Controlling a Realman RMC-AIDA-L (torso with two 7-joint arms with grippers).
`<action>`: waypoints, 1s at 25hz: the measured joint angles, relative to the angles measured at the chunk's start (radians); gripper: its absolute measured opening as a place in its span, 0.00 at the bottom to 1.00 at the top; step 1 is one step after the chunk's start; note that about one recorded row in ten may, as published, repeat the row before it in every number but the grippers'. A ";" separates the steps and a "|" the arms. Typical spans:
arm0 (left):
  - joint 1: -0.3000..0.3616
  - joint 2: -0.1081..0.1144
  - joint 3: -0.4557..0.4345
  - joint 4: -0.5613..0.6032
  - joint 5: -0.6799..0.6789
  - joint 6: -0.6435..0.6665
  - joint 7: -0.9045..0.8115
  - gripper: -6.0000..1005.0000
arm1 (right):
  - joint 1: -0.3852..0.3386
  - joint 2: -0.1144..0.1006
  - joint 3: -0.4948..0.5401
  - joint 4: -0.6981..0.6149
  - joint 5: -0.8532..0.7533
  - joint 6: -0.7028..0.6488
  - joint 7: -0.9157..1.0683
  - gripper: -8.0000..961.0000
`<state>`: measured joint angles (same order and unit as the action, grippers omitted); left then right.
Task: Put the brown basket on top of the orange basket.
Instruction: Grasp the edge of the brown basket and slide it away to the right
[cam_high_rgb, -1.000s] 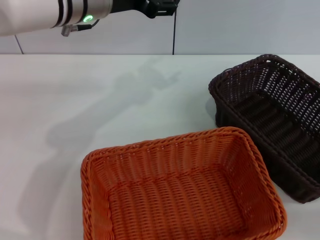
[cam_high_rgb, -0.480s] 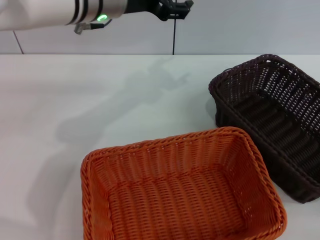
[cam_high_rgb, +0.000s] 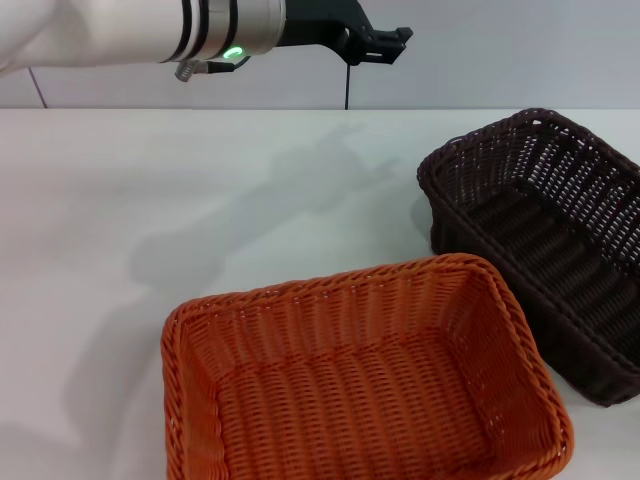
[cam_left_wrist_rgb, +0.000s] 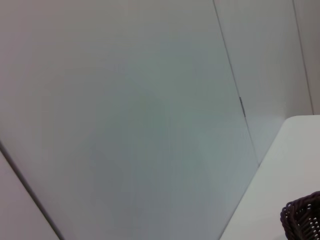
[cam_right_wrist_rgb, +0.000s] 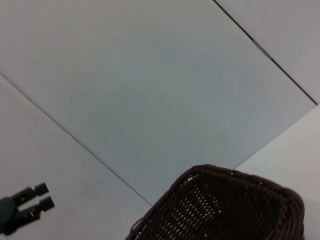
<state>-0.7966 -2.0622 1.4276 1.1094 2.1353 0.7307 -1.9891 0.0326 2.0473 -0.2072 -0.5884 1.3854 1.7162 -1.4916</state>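
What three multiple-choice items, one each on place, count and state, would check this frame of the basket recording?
1. Where does the rectangular dark brown woven wicker basket stand?
A. inside the orange one
B. on the white table, right of and behind the rectangular bright orange woven wicker basket
C. held in the air

2. How many baskets are on the table?
A. one
B. two
C. three

3. What is in the orange basket?
A. nothing
B. the brown basket
C. a cloth

Answers:
1 B, the head view shows it on the table at the right, apart from the orange one.
2 B, one brown and one orange.
3 A, its woven floor is bare.

The left tool is raised above the table's far edge, touching neither basket.
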 joint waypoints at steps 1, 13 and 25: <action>0.000 0.000 0.003 0.000 0.000 0.000 0.000 0.81 | 0.002 -0.002 0.000 0.016 0.000 -0.001 0.008 0.60; -0.004 0.000 0.040 -0.012 0.000 0.009 0.000 0.81 | 0.061 -0.013 0.007 0.050 -0.042 -0.058 0.193 0.60; -0.001 0.002 0.040 -0.005 0.000 0.012 0.000 0.81 | 0.112 -0.021 0.002 0.057 -0.087 -0.147 0.212 0.60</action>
<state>-0.7972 -2.0603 1.4677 1.1040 2.1352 0.7432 -1.9888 0.1443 2.0262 -0.2051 -0.5310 1.2981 1.5691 -1.2795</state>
